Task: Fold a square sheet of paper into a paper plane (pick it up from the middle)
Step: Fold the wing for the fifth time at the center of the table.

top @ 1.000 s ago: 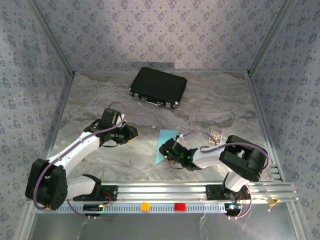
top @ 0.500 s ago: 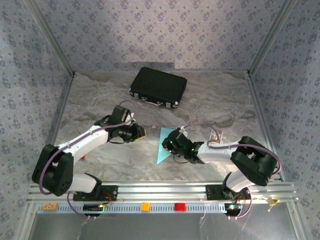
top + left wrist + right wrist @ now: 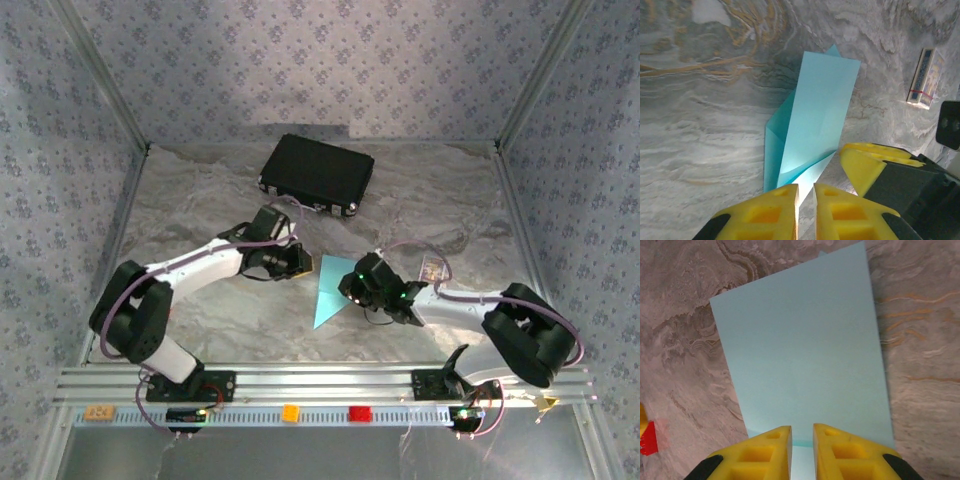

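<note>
Roughly at the middle of the top view lies the paper (image 3: 327, 302), a light blue, partly folded shape that narrows to a point toward the bottom of the frame. In the left wrist view the paper (image 3: 817, 110) shows a long upper panel running from the lower centre toward the upper right. A second layer peeks out along its left side, and one end curls up off the table. In the right wrist view it spreads as a broad flat panel across the centre of the frame.

The left gripper (image 3: 306, 265) sits just left of the paper's top edge. Seen from its own camera, its jaws stand nearly together with a slim gap between them. The paper's near end reaches that gap, but I cannot tell whether it is pinched.

The right gripper (image 3: 344, 288) sits at the paper's right edge, close to the left gripper. Its jaws are narrow too. Blue paper shows in the slot between its fingers (image 3: 765, 450), but I cannot tell whether they clamp it.

A small box (image 3: 433, 268) lies right of the right gripper. A black case (image 3: 317, 170) rests well apart, toward the top centre of the marbled table (image 3: 190, 205).
</note>
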Robot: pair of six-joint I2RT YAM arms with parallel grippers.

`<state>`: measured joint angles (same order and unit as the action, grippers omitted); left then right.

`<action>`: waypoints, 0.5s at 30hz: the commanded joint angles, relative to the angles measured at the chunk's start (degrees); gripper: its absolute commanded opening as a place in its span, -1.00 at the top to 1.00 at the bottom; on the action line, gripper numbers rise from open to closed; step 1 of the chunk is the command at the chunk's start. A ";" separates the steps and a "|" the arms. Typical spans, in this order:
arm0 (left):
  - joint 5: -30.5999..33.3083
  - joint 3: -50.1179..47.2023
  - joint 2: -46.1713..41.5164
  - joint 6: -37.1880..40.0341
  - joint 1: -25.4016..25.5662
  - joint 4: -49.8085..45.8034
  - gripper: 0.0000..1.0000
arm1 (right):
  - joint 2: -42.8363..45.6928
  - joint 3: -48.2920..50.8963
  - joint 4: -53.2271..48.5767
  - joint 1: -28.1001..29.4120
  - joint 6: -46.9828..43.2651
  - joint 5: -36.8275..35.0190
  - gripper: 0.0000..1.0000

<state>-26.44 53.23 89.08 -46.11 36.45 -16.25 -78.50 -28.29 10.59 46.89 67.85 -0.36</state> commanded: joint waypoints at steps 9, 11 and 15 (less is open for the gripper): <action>-4.95 4.73 7.09 0.57 2.97 3.28 0.74 | 5.11 2.93 -4.82 -0.84 -1.75 0.61 0.56; -4.89 4.99 8.00 0.71 3.08 3.68 0.74 | 5.37 3.13 -4.81 -0.93 -1.83 1.09 0.56; -3.73 6.26 10.36 2.21 2.61 2.60 0.74 | 5.55 3.15 -4.62 -0.93 -2.37 2.11 0.55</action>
<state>-29.56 57.49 97.71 -45.65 39.11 -13.45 -73.91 -25.74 7.81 46.35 66.78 0.89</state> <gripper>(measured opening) 0.130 0.220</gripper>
